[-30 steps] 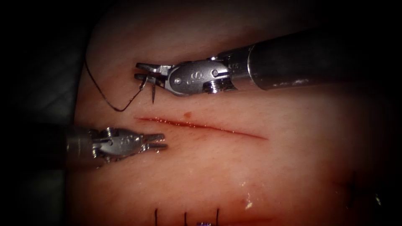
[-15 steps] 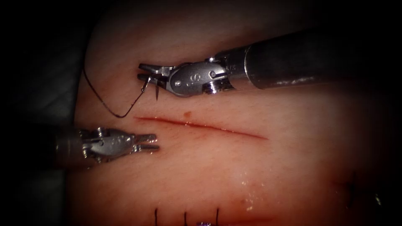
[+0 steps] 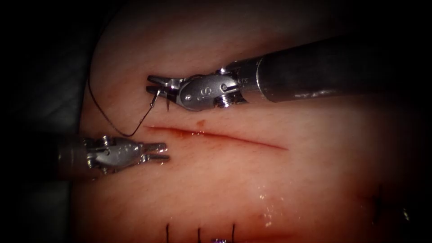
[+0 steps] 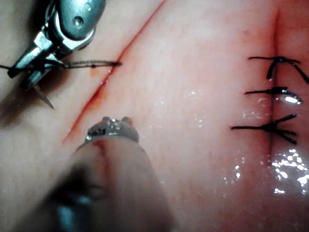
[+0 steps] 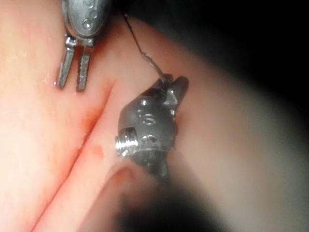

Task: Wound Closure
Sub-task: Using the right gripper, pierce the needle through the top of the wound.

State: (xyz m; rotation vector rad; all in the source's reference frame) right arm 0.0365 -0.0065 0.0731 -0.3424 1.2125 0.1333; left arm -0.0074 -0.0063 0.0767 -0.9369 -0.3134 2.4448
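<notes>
Above cut [image 3: 216,135]: needle [image 3: 167,102] in right tool [image 3: 155,86] jaws, off tissue [image 3: 270,180].

Dark unlit surround [image 3: 36,67] beyond the lit field, light pooled at centre and fading to black at the edges, wet glints [image 3: 265,202] catching the light

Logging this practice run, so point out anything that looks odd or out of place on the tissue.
Nothing stands out. The right end effector holds the curved steel needle above the open red cut, clear of the pale pork tissue, with dark thread trailing left. The left end effector, open, holds nothing. Finished black stitches look tidy.
</notes>
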